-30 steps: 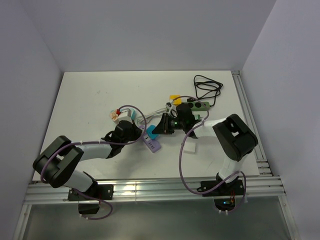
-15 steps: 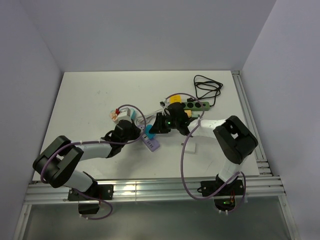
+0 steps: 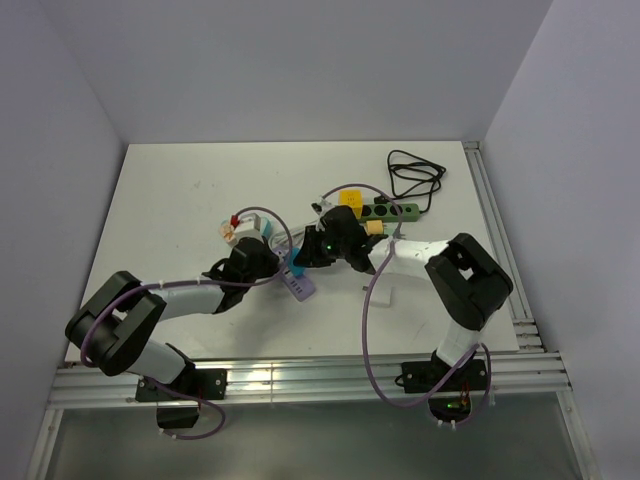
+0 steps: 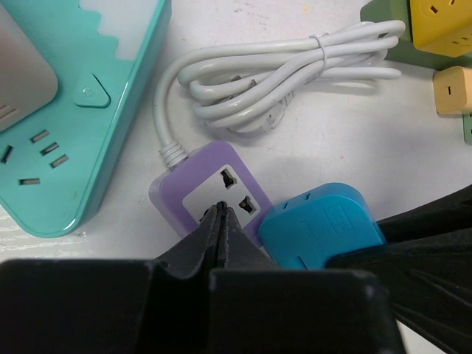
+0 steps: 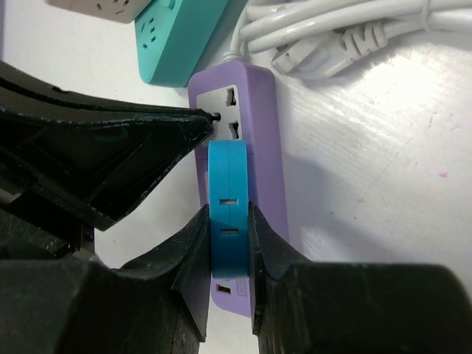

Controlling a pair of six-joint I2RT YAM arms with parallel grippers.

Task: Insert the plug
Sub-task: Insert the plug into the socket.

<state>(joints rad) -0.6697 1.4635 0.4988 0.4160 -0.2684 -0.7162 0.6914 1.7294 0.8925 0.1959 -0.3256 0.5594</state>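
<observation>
A purple power strip (image 5: 258, 155) lies on the white table, also in the left wrist view (image 4: 199, 188) and the top view (image 3: 300, 286). My right gripper (image 5: 227, 243) is shut on a blue plug adapter (image 5: 227, 199), holding it over the strip's middle socket; it also shows in the left wrist view (image 4: 321, 225) and the top view (image 3: 296, 268). My left gripper (image 4: 220, 214) is shut and empty, its tip pressing on the strip's socket face beside the blue plug. In the top view both grippers, left (image 3: 278, 268) and right (image 3: 308, 256), meet over the strip.
A teal power strip (image 4: 81, 110) lies left of the purple one. The purple strip's coiled white cable (image 4: 280, 77) lies behind it. A green strip with yellow cube adapters (image 3: 385, 212) and a black cable coil (image 3: 415, 175) sit at the back right.
My right gripper has carried the blue plug only slightly left, staying at the purple strip. The left gripper has stayed on the strip.
</observation>
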